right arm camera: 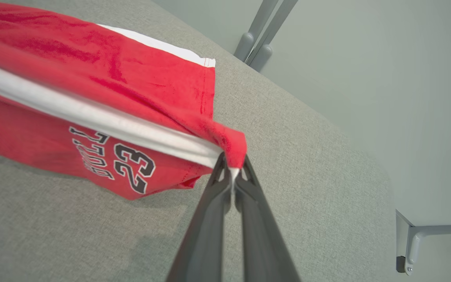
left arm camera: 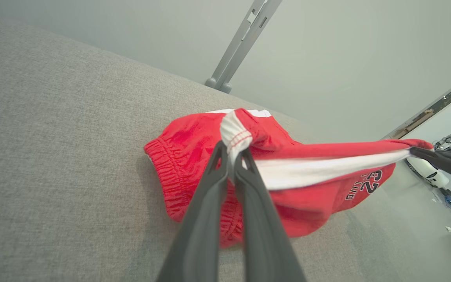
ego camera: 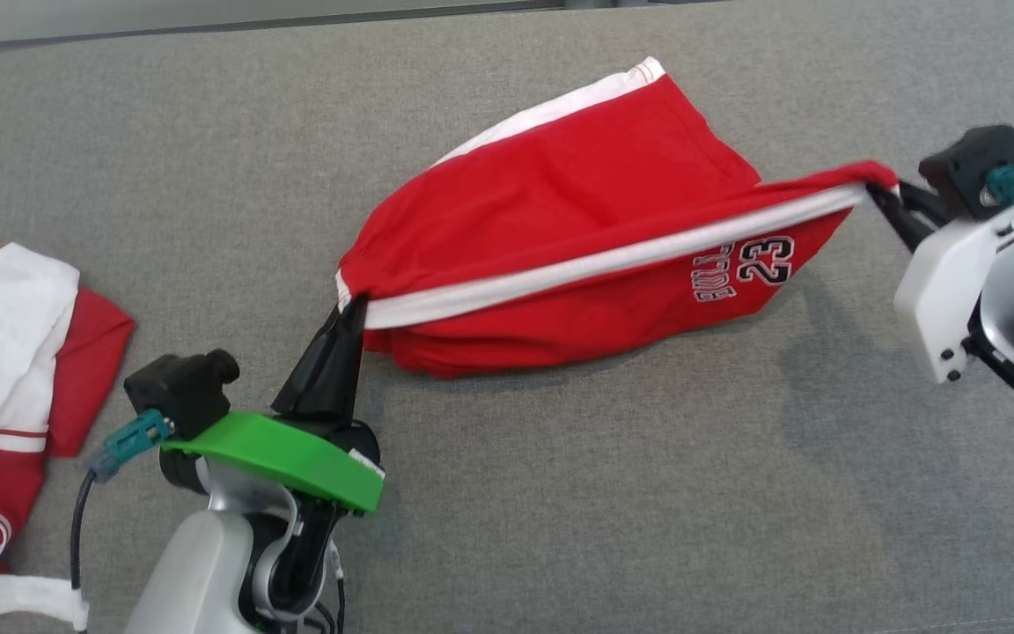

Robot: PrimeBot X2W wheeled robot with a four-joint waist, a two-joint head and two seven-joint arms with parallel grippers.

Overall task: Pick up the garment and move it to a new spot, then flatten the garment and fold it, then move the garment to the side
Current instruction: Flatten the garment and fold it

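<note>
1. Head view: the red garment [ego camera: 560, 202], a pair of shorts with white trim and the number 23, is stretched between the two grippers over the middle of the grey fabric surface [ego camera: 560, 528]. Its lower folds rest on that surface.
2. The left gripper [ego camera: 350, 304] is clenched on the bunched corner at the garment's left end, beside the gathered elastic waistband.
3. The right gripper [ego camera: 878, 195] is clamped on the hem corner at the garment's right end, and that corner is raised off the surface.
4. A white stripe [ego camera: 613, 260] runs taut from one grip to the other.
5. Left wrist view: the dark fingers [left arm camera: 206, 203] pinch a knob of white, red-stitched cloth.
6. Right wrist view: the fingertips close tightly on a red fold with a sliver of white between them.
7. A second red-and-white cloth [ego camera: 5, 352] lies at the surface's left edge, well apart from the garment.
</note>
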